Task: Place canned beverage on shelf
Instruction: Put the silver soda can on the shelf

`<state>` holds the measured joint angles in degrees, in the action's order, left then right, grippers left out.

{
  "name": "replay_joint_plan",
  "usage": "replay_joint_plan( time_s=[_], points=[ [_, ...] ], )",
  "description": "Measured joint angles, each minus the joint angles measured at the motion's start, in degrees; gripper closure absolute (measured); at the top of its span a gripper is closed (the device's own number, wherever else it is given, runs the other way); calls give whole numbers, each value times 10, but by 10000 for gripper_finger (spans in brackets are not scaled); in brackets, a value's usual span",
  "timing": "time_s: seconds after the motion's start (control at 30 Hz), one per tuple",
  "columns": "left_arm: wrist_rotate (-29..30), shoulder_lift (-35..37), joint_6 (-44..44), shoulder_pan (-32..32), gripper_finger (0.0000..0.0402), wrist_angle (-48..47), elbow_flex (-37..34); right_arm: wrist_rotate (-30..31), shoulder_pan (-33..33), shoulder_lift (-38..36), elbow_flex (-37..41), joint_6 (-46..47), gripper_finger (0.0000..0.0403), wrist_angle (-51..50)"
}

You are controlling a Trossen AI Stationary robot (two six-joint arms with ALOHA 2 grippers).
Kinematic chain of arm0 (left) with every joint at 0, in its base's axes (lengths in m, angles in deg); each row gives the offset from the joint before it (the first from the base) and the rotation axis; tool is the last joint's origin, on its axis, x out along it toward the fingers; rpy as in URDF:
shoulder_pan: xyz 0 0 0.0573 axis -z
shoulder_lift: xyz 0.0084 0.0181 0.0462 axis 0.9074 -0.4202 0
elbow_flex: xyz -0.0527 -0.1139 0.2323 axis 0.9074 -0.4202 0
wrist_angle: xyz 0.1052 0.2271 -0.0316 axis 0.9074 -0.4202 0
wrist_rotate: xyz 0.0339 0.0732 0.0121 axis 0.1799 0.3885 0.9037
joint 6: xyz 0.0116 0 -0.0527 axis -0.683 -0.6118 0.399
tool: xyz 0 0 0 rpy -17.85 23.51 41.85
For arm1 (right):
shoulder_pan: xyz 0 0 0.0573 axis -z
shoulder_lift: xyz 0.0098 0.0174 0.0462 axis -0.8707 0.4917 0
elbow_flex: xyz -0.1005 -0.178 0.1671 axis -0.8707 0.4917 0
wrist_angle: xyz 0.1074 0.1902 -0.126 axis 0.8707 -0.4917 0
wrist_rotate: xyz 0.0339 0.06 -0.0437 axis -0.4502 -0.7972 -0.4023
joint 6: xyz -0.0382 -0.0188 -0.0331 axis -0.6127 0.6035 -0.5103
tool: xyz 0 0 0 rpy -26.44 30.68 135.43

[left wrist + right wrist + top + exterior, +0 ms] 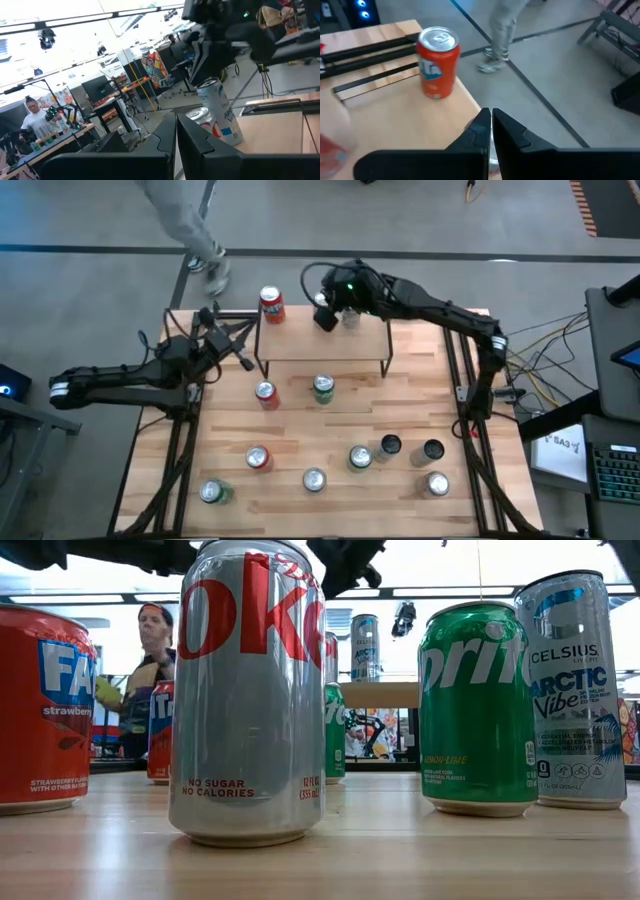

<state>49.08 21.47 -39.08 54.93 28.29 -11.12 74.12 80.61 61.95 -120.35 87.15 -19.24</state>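
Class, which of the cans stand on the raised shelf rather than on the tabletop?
The tall pale can at the shelf's right rear, under the right gripper, the silver-and-red can beside it, and the orange can at the left rear; the others stand on the tabletop.

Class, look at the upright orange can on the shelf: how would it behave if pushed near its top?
The orange can is tall and narrow, so it would probably tip. Its round wall suggests rolling afterwards, perhaps off the shelf.
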Motion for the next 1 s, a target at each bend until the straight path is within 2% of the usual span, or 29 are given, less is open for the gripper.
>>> replay_joint_plan(
  time_s=[0.2, 0.43, 1.0],
  points=[
    [0, 33, 0, 0, 402, 0, -20, 0, 19, 62, -85, -8, 394, -58],
    [1, 39, 1, 0, 402, -1, -25, -2, 24, 100, -131, -17, 394, -90],
    [1, 16, 0, 0, 402, 2, -24, -5, 20, 105, -131, -7, 394, -126]
  ],
)
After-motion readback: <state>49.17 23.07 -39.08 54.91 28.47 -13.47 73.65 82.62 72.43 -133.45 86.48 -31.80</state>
